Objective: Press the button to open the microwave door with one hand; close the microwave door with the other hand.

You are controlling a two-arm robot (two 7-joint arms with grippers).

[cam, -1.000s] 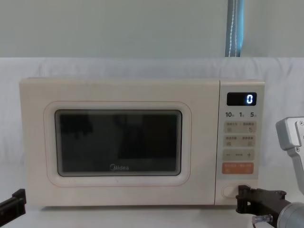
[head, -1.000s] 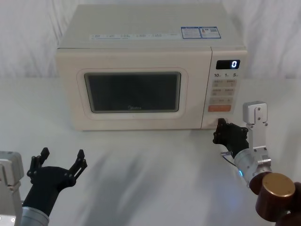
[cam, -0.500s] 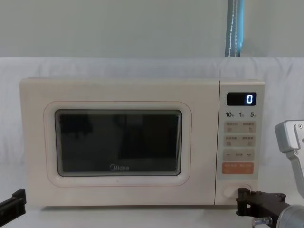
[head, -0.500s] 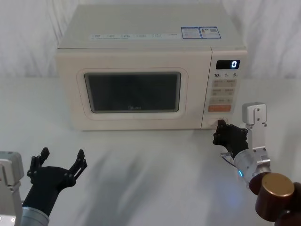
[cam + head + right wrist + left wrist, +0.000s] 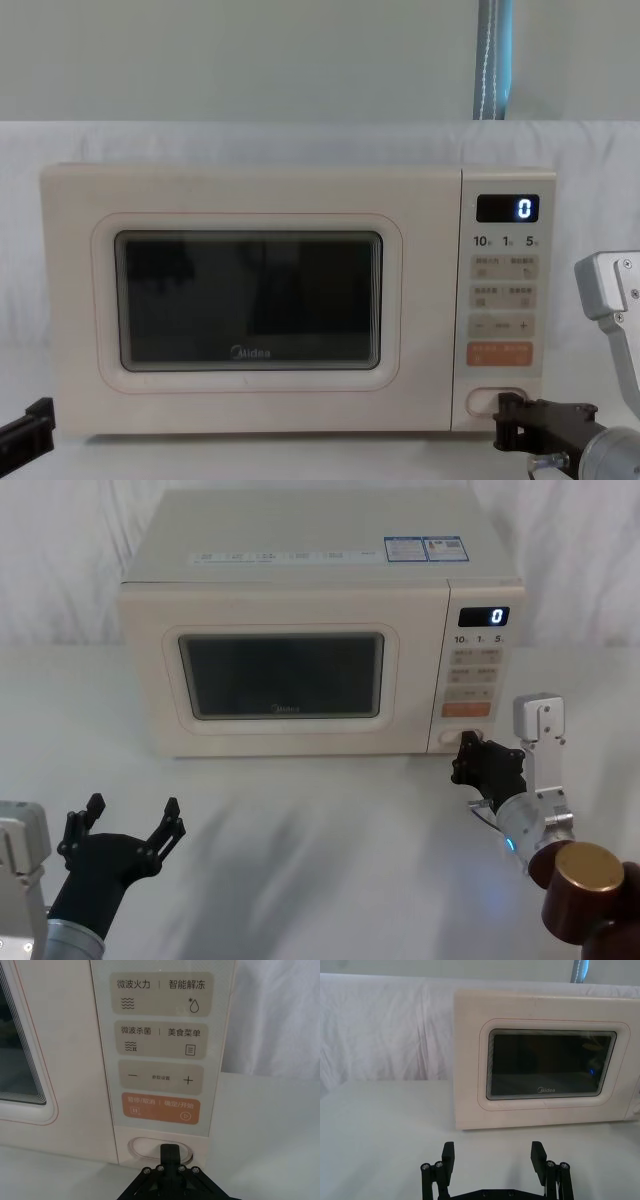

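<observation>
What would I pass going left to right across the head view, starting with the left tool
Left tool → microwave door → button, with the right tool at it.

— What is seen besides the job's own items?
— A white cloth is spread over the desk and is hung up behind as a backdrop. On the control panel, a dark display is lit with "0". An orange key is set at the panel's lower end, and cream keys with printed marks are stacked above it.
— And elsewhere?
— Labels are stuck along the oven's top near its front edge. A blue-grey pole is seen upright behind the cloth, against a pale wall.
</observation>
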